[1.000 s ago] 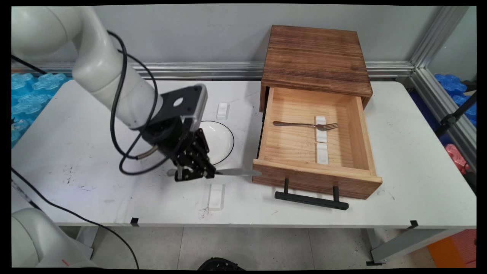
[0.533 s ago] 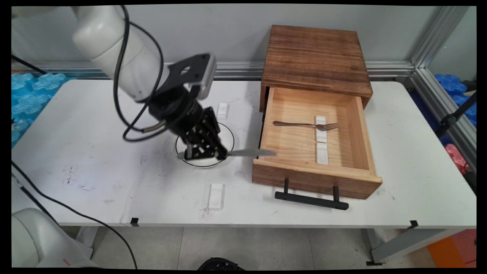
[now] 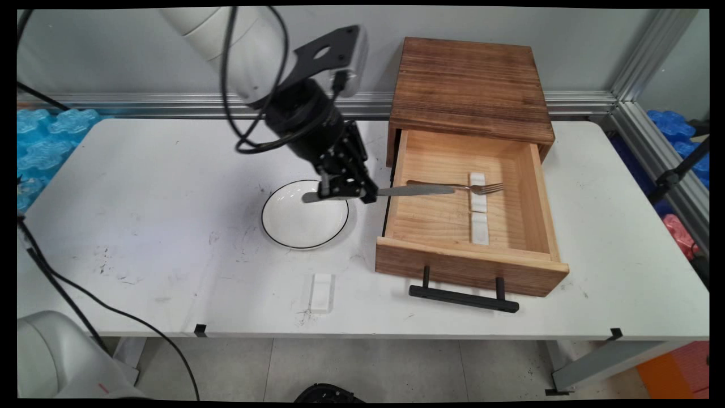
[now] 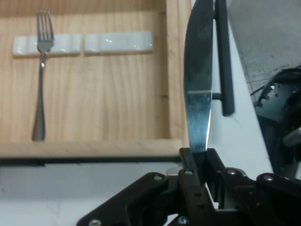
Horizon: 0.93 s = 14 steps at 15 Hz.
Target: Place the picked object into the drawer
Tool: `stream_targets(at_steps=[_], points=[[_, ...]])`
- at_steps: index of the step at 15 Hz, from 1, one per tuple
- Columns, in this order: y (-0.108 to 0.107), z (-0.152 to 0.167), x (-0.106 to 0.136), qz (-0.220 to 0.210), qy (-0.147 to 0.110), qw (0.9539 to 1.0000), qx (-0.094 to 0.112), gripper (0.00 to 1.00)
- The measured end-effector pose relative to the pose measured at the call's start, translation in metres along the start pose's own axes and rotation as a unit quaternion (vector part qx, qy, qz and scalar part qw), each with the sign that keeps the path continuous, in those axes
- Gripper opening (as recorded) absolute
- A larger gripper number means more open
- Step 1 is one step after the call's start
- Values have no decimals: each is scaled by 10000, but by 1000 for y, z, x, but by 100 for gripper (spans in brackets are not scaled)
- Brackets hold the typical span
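Black two-finger gripper pinching a plain silver steel table knife near mid-length, fingers pressed tight on it. Long axis level, blade toward 3 o'clock, tip over the open light-wood drawer, past its 9 o'clock wall. Handle end over the black-rimmed white plate on the white bench. Silver fork inside across a white rest.

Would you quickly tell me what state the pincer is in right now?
Pincer: closed on the knife, held level, its blade reaching over the open drawer.
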Motion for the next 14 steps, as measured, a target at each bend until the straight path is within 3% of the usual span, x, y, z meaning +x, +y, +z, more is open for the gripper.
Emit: stream_targets(at_steps=[14], points=[[-57,78,76,52,-118,9999,-84,0]])
